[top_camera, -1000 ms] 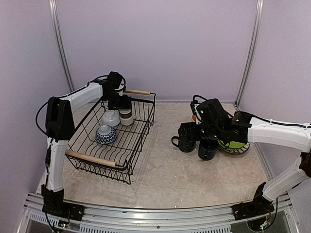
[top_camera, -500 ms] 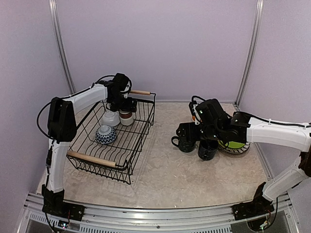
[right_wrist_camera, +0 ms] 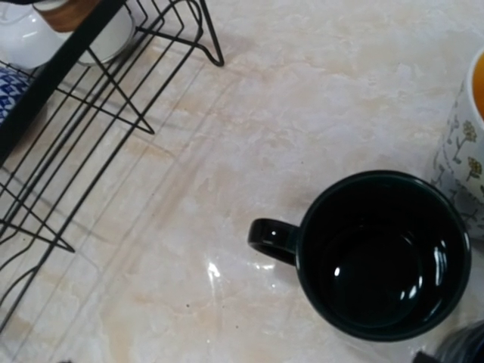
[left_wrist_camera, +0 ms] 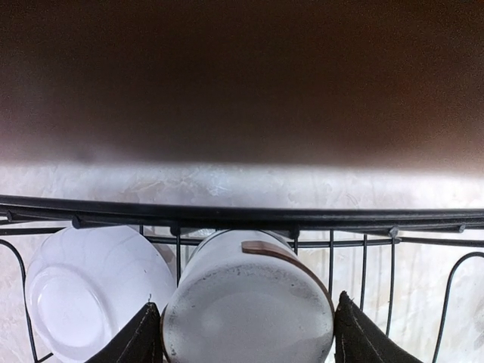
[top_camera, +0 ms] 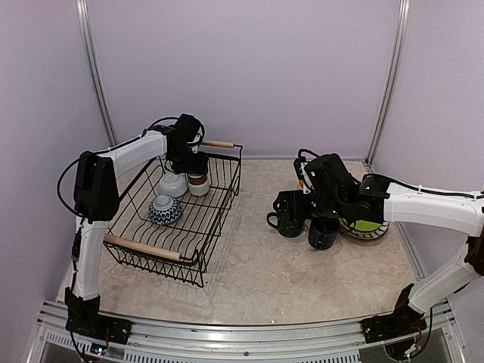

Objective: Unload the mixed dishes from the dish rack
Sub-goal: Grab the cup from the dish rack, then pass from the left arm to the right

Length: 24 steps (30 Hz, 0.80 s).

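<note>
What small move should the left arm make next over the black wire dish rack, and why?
Probably lift the upturned white brown-banded cup with the left gripper: its fingers have closed on it inside the black wire dish rack, so lifting should come next.

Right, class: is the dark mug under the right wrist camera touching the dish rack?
Apart. The right wrist view shows bare marbled table between the dark mug with its handle and the wire feet of the dish rack.
</note>
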### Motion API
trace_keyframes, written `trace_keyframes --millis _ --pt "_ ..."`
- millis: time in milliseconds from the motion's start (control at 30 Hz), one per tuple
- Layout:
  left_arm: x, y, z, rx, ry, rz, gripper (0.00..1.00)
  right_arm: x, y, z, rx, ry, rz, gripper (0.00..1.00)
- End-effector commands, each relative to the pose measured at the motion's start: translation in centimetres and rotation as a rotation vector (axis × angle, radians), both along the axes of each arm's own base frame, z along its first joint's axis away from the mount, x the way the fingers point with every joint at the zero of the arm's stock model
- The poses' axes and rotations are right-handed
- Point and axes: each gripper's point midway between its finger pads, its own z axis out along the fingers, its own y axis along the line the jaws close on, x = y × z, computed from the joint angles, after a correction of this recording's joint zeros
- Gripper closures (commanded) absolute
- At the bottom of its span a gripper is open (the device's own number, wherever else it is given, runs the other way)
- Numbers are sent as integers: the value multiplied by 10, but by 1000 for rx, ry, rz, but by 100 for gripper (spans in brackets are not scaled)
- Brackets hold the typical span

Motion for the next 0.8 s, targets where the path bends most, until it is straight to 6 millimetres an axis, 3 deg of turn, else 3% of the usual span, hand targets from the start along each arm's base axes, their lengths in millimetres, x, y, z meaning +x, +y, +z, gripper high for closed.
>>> trace_keyframes --millis 0,200,467,667,767 --pt "-23 13 -24 58 112 18 40 1 7 14 40 -20 10 6" --pt "-31 15 12 20 76 36 44 3 9 14 40 -19 12 5" --pt "-61 17 62 -78 51 29 49 5 15 16 51 -24 24 5" --pt "-85 20 115 -209 9 -3 51 7 27 14 75 -13 50 5" --pt "-100 5 147 -372 -7 -95 51 8 39 18 113 -12 81 5"
